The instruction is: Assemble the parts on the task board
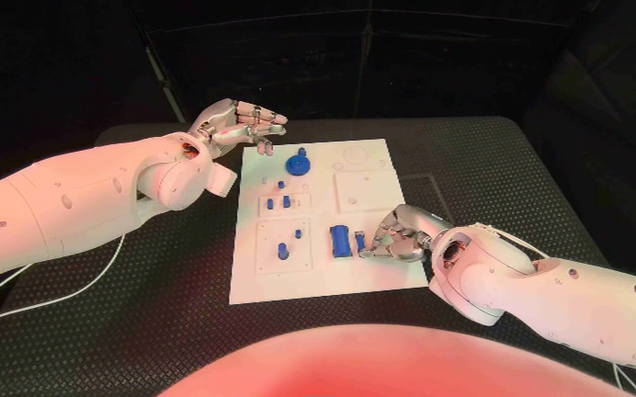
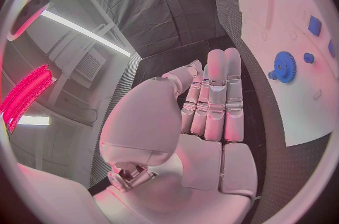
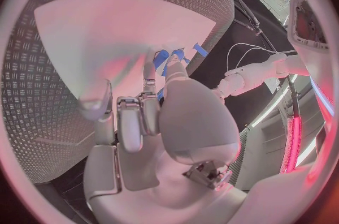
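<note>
Right hand [image 1: 401,236] down at the near right part of the task board [image 1: 374,279], fingers curled on a small blue part [image 1: 359,243] beside a second blue piece [image 1: 341,237]. Left hand [image 1: 239,127] held off the far left edge, fingers partly bent, gripping nothing. Risk: thin pinch, so possible slip or tilt when lifting.

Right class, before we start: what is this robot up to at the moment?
It is assembling small blue parts on a white task board on a black table. The right robot hand is down at the board's near right side, its fingers curled at a blue part; whether it grips it cannot be told. The left robot hand is raised beside the board's far left corner, fingers partly bent and holding nothing. A blue gear and several smaller blue pieces sit on the board.
</note>
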### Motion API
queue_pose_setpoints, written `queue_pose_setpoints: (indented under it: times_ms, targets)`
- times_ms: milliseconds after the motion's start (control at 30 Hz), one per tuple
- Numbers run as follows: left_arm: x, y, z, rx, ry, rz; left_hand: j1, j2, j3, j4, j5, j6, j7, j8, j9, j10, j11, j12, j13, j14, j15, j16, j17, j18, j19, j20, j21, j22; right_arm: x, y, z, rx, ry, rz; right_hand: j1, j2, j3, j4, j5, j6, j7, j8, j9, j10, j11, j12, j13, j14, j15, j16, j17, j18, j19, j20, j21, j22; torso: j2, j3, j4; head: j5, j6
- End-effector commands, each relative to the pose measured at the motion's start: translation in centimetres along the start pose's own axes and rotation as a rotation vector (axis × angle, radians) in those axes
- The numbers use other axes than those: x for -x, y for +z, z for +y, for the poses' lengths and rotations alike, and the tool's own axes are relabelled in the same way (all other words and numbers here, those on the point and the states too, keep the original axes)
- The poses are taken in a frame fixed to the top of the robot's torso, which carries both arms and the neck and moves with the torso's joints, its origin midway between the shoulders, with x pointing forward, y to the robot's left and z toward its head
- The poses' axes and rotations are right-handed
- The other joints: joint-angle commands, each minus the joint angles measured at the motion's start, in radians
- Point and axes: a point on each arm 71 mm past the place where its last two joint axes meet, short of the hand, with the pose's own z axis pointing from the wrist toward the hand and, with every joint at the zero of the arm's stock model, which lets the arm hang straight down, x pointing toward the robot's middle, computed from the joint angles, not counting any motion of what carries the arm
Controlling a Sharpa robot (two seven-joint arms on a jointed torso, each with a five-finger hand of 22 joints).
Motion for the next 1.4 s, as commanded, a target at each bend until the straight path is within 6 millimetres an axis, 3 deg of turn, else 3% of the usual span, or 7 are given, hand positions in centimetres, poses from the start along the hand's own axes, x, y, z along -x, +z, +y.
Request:
queue_pose_setpoints:
  times_ms: [33, 933, 1400]
  targets:
    - [-0.1, 0.1, -0.1, -0.007, -0.007, 0.008, -0.011, 0.0, 0.001, 0.006, 0.0, -0.003, 0.003, -0.003, -0.001, -0.007, -0.001, 0.006, -0.002, 0.007, 0.003, -0.004, -0.001, 0.014, 0.007, 0.003, -0.004, -0.001, -0.2, 0.0, 0.4, 0.026, -0.034, 0.021, 0.011, 0.003, -0.001, -0.006, 0.006, 0.002, 0.0, -0.006, 0.001, 0.0, 0.002, -0.006, 0.055, 0.097, -0.007, 0.002, 0.217, -0.012, -0.002, -0.005, -0.004, 0.001, 0.002, 0.0001, 0.0006, 0.001, 0.0]
    - [0.0, 0.0, -0.1, -0.005, -0.006, 0.007, -0.01, 0.001, 0.002, 0.005, 0.0, -0.003, 0.003, -0.003, -0.001, -0.007, -0.001, 0.006, -0.002, 0.007, 0.003, -0.004, -0.001, 0.014, 0.007, 0.003, -0.004, -0.001, -0.2, 0.9, 0.0, -0.015, -0.014, -0.017, -0.023, 0.047, -0.026, 0.036, 0.042, 0.008, -0.002, -0.008, 0.01, 0.003, 0.001, -0.007, 0.055, 0.099, -0.008, 0.005, 0.223, -0.013, 0.003, -0.006, 0.0, 0.01, 0.002, -0.0001, 0.0013, 0.003, 0.0]
    - [0.0, 0.0, -0.1, -0.004, -0.006, 0.007, -0.01, 0.001, 0.002, 0.005, 0.0, -0.003, 0.003, -0.003, -0.001, -0.007, -0.001, 0.006, -0.002, 0.007, 0.003, -0.004, -0.001, 0.014, 0.007, 0.003, -0.004, -0.001, -0.4, 1.4, -0.2, -0.023, -0.029, 0.007, 0.062, 0.043, -0.026, -0.015, 0.031, 0.007, -0.007, -0.01, 0.02, 0.005, -0.004, -0.003, 0.061, 0.099, -0.011, 0.004, 0.222, -0.012, 0.0, -0.009, -0.003, 0.008, 0.002, -0.0004, 0.0015, 0.005, 0.0]
